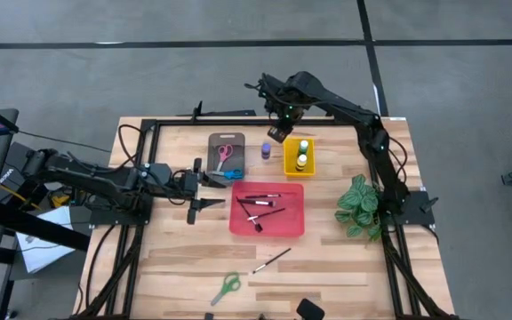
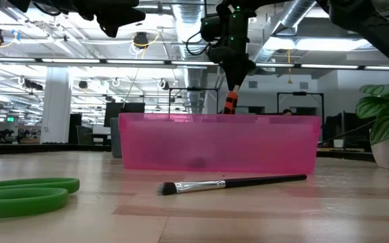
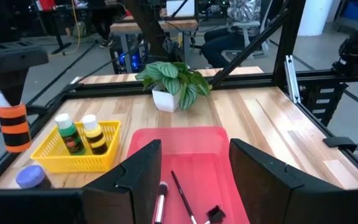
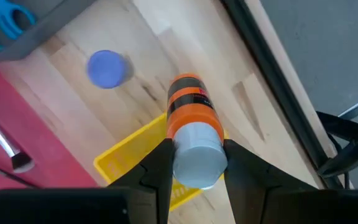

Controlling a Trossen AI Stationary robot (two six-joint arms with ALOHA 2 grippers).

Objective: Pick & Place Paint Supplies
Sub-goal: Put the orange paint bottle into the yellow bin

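- Orange-and-black-banded paint bottle with pale cap (image 4: 192,127): clamped between the right gripper's (image 4: 194,163) fingers, held in the air above the yellow mesh basket's (image 1: 289,164) edge.
- Right arm: reaches over the table's far side, its wrist pointing down.
- Left gripper (image 1: 208,190): fingers spread and empty, level beside the red plastic tray (image 1: 292,224).
- Left wrist and high views: green and yellow bottles standing in the basket.
- Low and high views: dark-handled brush (image 2: 231,183) lying before the tray, green scissors (image 2: 22,192) near.
- Pale wooden table (image 1: 345,258); grey floor; workshop with ceiling lights behind.
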